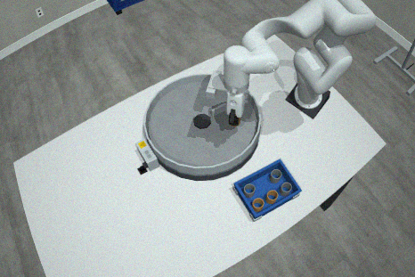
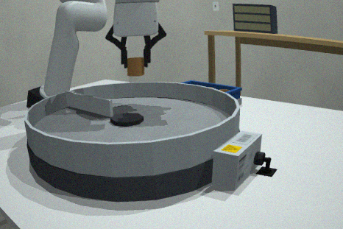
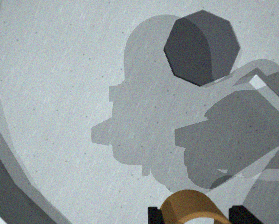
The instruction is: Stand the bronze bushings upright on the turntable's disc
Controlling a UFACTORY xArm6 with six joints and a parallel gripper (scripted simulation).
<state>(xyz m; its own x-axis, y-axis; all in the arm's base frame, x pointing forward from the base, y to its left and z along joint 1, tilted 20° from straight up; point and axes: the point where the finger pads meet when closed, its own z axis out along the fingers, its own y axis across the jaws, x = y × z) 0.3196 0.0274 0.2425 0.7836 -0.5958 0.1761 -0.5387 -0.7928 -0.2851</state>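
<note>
From the top, the gripper (image 1: 233, 118) (image 2: 136, 63) (image 3: 193, 216) is over the turntable's disc (image 1: 178, 143) (image 2: 177, 109) (image 3: 55, 100), with the hub (image 1: 202, 121) (image 2: 126, 119) (image 3: 202, 48) just beside it. Farther from it, past the turntable's rim, the blue crate (image 1: 240, 199) (image 2: 210, 84) sits level on the table, holding two bronze bushings (image 1: 272, 196) and three steel bushings (image 1: 276, 175).

In the exterior view, the gripper is clamped on one upright bronze bushing (image 2: 135, 66) (image 3: 187, 204), hanging above the disc. Below the gripper, a grey divider (image 2: 92, 104) (image 3: 270, 95) stands inside the rim.

In the wrist view, the held bushing shows between dark fingertips, near the hub.
</note>
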